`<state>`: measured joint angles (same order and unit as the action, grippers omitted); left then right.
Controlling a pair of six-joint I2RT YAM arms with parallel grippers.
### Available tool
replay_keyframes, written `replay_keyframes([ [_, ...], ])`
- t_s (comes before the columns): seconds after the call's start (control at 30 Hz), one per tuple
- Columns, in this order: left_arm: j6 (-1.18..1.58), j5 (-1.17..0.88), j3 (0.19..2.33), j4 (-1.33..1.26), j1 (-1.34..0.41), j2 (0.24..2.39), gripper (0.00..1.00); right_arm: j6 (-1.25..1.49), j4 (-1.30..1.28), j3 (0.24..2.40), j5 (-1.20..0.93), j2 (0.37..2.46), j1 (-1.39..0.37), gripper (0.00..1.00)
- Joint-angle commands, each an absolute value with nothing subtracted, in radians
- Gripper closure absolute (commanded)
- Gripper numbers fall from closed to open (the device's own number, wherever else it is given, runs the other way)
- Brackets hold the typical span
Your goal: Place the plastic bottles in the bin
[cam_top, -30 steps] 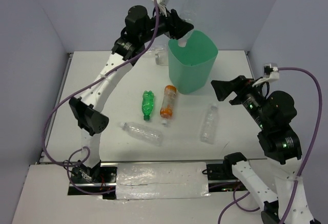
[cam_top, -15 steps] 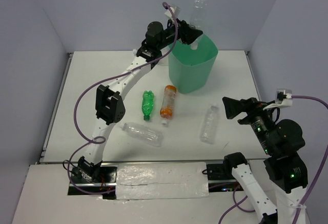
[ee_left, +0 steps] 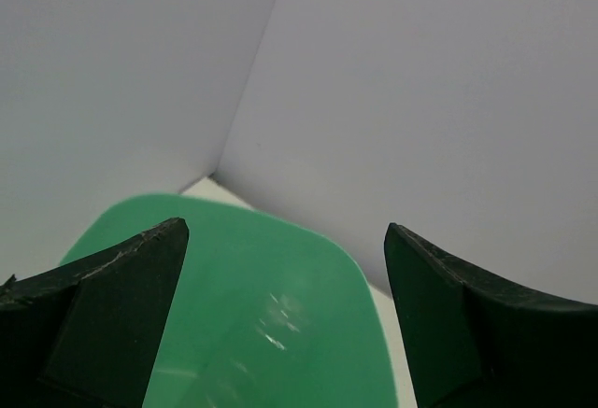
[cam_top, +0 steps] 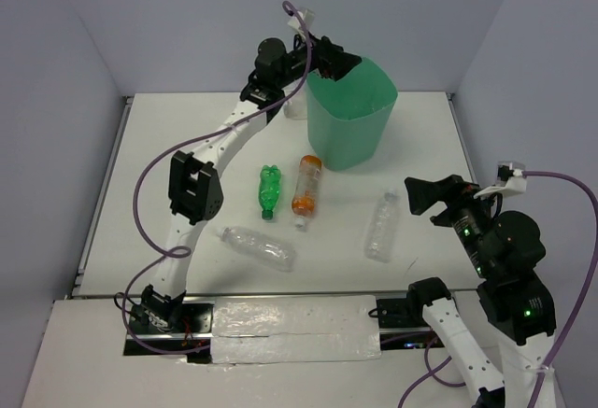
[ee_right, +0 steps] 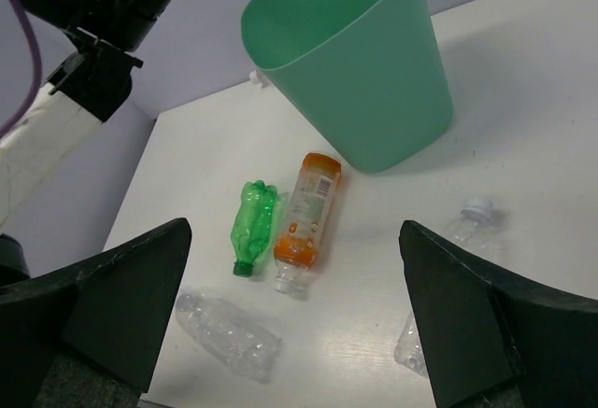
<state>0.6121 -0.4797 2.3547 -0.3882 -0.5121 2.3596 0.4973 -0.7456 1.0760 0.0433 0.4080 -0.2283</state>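
The mint-green bin (cam_top: 350, 119) stands at the back of the table. My left gripper (cam_top: 338, 63) hovers over its rim, open and empty; in the left wrist view the left gripper (ee_left: 285, 231) looks down into the bin (ee_left: 271, 277), where faint glints suggest a clear bottle (ee_left: 276, 319). On the table lie a green bottle (cam_top: 269, 189), an orange-ended bottle (cam_top: 306, 185), and two clear bottles (cam_top: 260, 244) (cam_top: 381, 226). My right gripper (cam_top: 422, 193) is open, raised at the right. The right wrist view shows the right gripper (ee_right: 295, 226) well above the green bottle (ee_right: 252, 221) and orange-ended bottle (ee_right: 306, 210).
Another clear bottle (cam_top: 295, 106) lies behind the bin's left side, partly hidden by the left arm. Grey walls close the table at the back and both sides. The left arm's elbow (cam_top: 193, 191) hangs over the table's left part.
My left gripper opened over the bin and let go of the clear bottle it held; that bottle no longer shows above the rim. The right arm drew back and now barely moves.
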Motion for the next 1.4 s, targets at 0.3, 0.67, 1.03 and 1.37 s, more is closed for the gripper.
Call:
replay_keyframes([
  [0.3, 0.500, 0.212, 1.781, 0.289, -0.522, 1.570, 0.00, 0.453, -0.707, 1.006, 0.094, 0.420, -0.230, 0.00],
  [0.67, 1.038, 0.520, 1.275, 0.900, -0.511, 1.200, 0.01, 0.466, -0.655, 0.945, -0.065, 0.690, -0.351, 0.00],
  [1.03, 1.426, 0.213, 0.967, 0.986, -0.502, 1.075, 0.01, 0.492, -0.583, 0.993, 0.124, 1.026, -0.793, 0.00],
  [1.37, 1.571, 0.120, 0.862, 0.881, -0.488, 1.134, 0.01, 0.500, -0.617, 0.974, 0.164, 0.988, -0.793, 0.00],
])
